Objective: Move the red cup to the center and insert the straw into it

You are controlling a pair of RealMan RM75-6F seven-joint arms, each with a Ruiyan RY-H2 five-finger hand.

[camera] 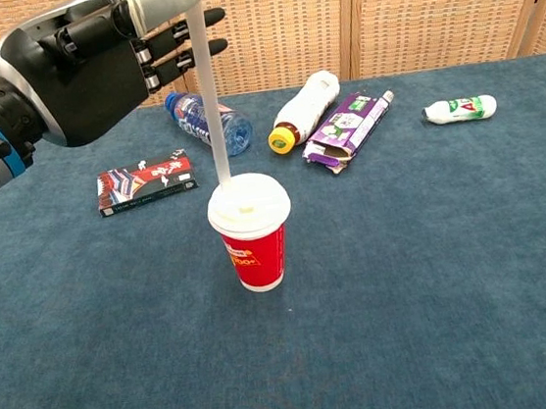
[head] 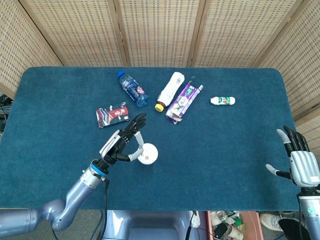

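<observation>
I see the blue table (head: pixel 235 145) filling both views, with the wicker screen (head: pixel 160 30) behind it. My left arm (head: pixel 75 192) reaches in from the near left corner. Its hand, the left hand (camera: pixel 81 73), sits high over the table just left of the cup, and I have the straw pinched at its top end between the thumb and a finger, the other fingers pointing straight out toward the screen. My right hand (head: pixel 301 162) hangs at the near right edge, holding nothing, fingers straight and apart, thumb out to the side.

Along the far side lie a water bottle (camera: pixel 206 121) with a blue cap, a white bottle (camera: pixel 304 108) with a yellow cap, a torn purple carton (camera: pixel 345 129) touching the white bottle's side, and a small white tube (camera: pixel 458 108) well apart to the right. A flat red and black packet (camera: pixel 145 183) lies left of the cup.

The red cup (camera: pixel 252 231) stands upright near the middle of the table, white lid on. The straw (camera: pixel 209 113) hangs nearly upright from my left hand, leaning a little, its lower end at the left part of the lid; I cannot tell whether the tip is touching the lid or just above it
</observation>
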